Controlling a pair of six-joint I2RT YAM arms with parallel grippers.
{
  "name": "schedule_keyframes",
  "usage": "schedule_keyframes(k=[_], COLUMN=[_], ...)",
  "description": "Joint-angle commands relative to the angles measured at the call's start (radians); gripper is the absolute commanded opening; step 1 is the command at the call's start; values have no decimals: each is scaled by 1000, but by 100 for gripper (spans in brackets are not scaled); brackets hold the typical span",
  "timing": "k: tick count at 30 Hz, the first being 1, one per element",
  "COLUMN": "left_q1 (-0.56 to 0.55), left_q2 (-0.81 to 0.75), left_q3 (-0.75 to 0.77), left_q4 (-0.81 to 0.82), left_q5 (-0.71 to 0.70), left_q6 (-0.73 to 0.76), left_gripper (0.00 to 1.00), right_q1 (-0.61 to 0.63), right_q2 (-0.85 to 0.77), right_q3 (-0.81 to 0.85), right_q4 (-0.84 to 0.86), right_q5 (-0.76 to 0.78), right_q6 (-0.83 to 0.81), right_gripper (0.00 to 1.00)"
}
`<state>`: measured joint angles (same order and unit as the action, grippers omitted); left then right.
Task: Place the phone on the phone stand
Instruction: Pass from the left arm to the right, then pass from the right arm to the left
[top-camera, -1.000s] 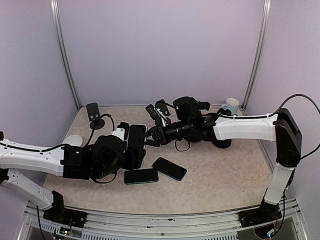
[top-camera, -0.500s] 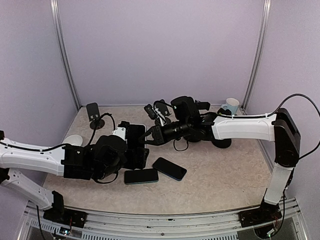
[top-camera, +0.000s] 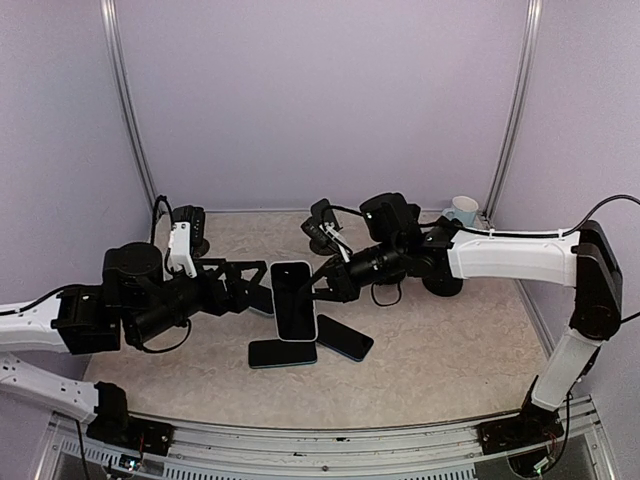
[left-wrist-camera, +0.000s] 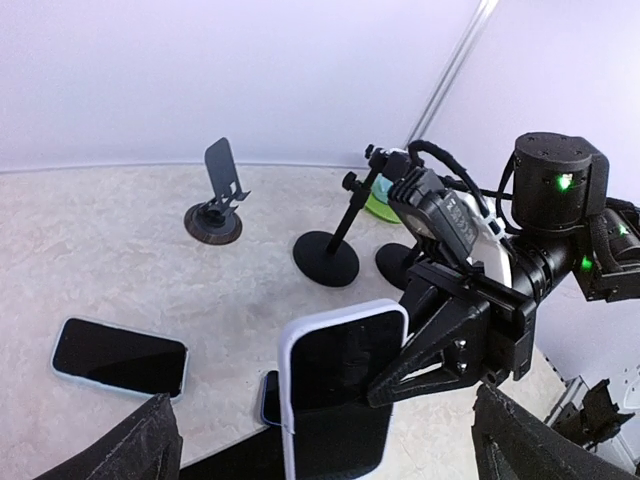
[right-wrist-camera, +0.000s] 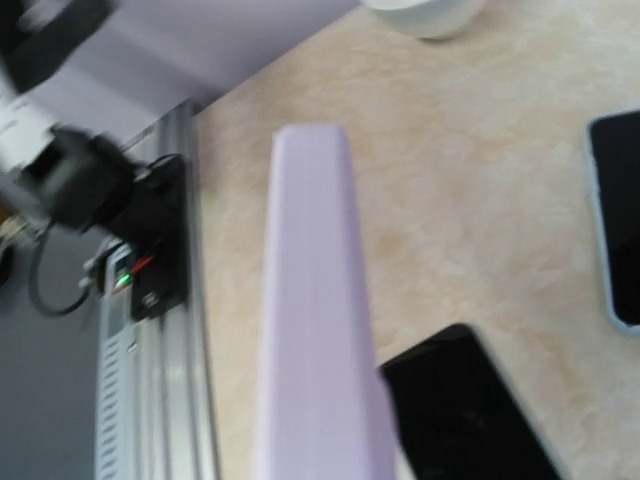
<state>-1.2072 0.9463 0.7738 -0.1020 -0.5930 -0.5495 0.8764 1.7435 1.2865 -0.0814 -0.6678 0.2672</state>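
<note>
Right pincer (top-camera: 324, 288) clamps one long edge of the phone (top-camera: 293, 298), holding it raised off the desk (top-camera: 440, 350), well apart from the phone stand (left-wrist-camera: 222, 178) — left pincer (top-camera: 250, 290) gapes empty on the stand's side of it. Such a thin edge grip could let the phone pivot or slip in transit.

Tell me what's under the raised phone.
A dark phone and a second phone lie flat on the table below the raised phone, which partly hides one. Anything else there is covered.
</note>
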Motion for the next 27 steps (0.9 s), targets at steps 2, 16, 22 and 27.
schedule_keyframes(k=[2,16,22,27], left_q1=[124,250,275,277], left_q2=[-54,109,181,213], left_q3=[-39,101,140,147], left_q4=[104,169,184,200], left_q5=[337,833,955,1030], left_q6=[169,302,287,280], left_gripper=[99,89,73,59], right_q1=[-54,-64,-48,-45], right_q2=[-153,-233,-226,-214], right_q3=[-47,-98,-92,-86], right_q4=[-24,-93,-98,-90], right_q5=[-190,-429,-423,-424], right_q6=[-134,-268,-281,-284], right_gripper=[0,0,0,0])
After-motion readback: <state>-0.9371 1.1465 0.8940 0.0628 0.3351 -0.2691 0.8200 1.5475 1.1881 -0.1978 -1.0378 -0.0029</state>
